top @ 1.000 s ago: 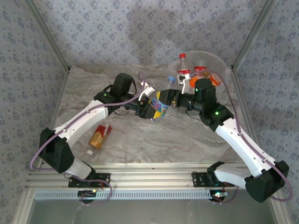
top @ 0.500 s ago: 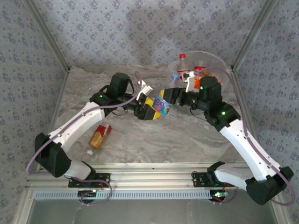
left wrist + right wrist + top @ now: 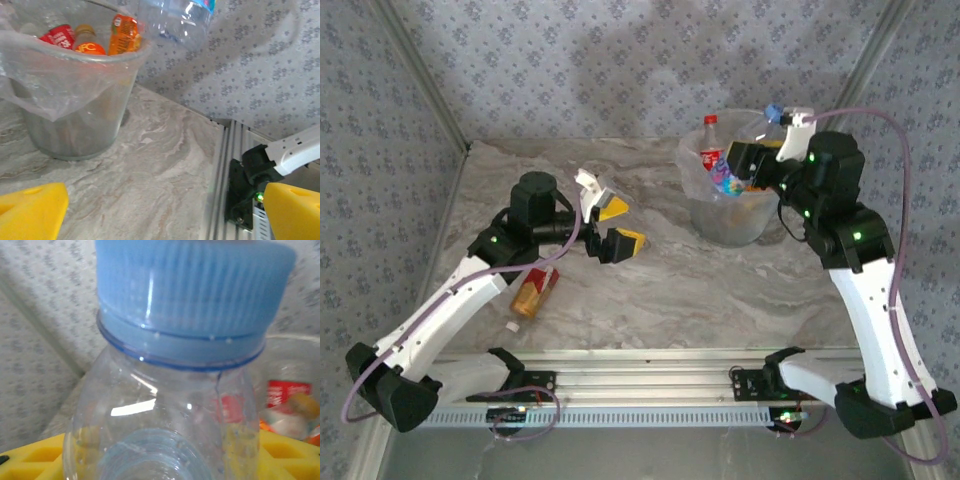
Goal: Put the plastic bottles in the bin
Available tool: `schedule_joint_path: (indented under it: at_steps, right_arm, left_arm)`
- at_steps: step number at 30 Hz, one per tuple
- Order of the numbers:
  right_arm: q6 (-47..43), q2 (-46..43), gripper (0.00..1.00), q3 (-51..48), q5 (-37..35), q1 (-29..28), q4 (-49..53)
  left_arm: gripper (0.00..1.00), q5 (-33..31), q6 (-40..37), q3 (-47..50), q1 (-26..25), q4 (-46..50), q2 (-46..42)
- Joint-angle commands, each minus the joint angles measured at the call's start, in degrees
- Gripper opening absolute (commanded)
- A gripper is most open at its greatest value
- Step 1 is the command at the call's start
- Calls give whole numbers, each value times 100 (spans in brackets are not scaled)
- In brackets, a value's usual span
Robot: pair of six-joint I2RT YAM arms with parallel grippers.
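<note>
My right gripper (image 3: 740, 163) is shut on a clear plastic bottle (image 3: 725, 179) with a blue cap (image 3: 192, 287) and a colourful label. It holds the bottle tilted above the rim of the bin (image 3: 732, 215). The bin (image 3: 65, 105) is a translucent bucket lined with a clear bag and holds several bottles with red (image 3: 57, 35) and orange (image 3: 123, 34) labels. The held bottle (image 3: 175, 20) hangs over it. My left gripper (image 3: 615, 225) stands open and empty over the table's middle, well left of the bin, yellow pads (image 3: 30, 210) wide apart. Another amber bottle (image 3: 534, 290) with a red label lies on the table.
A small white cap (image 3: 511, 326) lies near the table's front left edge. The right arm's base (image 3: 250, 185) and the aluminium rail sit at the near edge. Patterned walls close in the marble table on three sides.
The left gripper opened, let go of the clear bottle and drew back to the left. The right arm carried the bottle up and right, from mid-table to above the bin.
</note>
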State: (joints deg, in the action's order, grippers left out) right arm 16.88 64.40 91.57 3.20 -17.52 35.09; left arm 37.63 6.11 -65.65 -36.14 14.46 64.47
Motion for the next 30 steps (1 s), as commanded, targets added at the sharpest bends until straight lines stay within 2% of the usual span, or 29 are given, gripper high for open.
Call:
schedule_joint_path:
  at_steps: [1,7,13,21,25,30]
  right_arm:
    - [-559,458,65,474,-671,190,340]
    - [-594,1448,65,1128,-483,613,446]
    - [87,2303,65,1468,855,1199,369]
    - [969,2895,66,1278,2592,1802,-218]
    - [1072,3003,66,1197,2873,1896,-371]
    - [1071,2859,66,1126,2533,2001,-487]
  left_arm:
    - [100,-344,-182,17,-34,-147,-23]
    - [100,-342,-222,-35,-37,-48,90]
    - [100,-421,-294,-53,-35,77,149]
    - [100,-467,-345,-93,-35,167,230]
    - [100,-465,-344,-111,-39,197,268]
    - [100,-493,-364,-107,-38,215,282]
